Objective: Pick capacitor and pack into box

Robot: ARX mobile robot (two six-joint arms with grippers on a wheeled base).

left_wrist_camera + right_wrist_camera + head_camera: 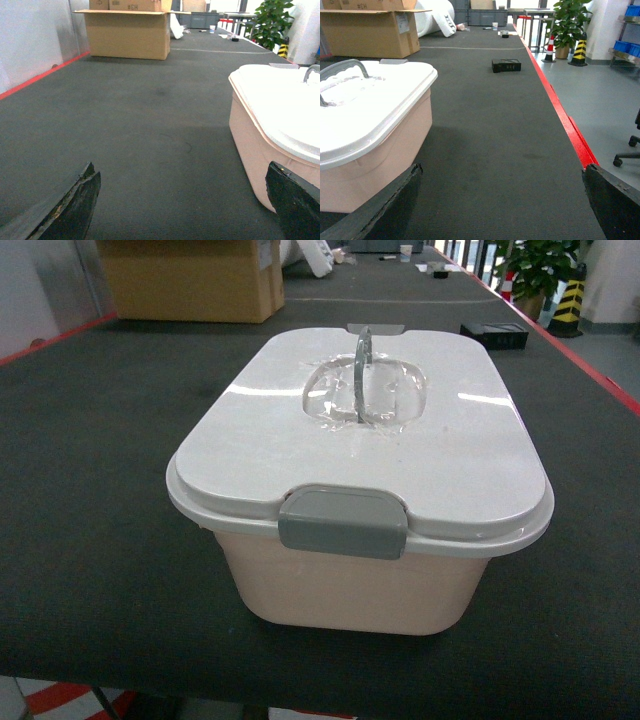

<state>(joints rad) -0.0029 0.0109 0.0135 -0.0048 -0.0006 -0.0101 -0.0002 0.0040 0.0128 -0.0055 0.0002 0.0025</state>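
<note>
1. Sitting closed on the bench (90,540), the box (350,580) lies between the two arms: just right of the left gripper (182,205), just left of the right gripper (500,205).
2. Both sets of jaws stand wide apart and hold nothing; only the dark finger edges show in each wrist view.
3. The lid (330,455) is on and the grey front latch (344,522) looks fastened, so packing would fail until it is opened.
4. No capacitor is visible; the small black object (506,65) far ahead of the right jaws is too small to identify.
5. Prying the latch one-handed could slide or tip the light box.
</note>
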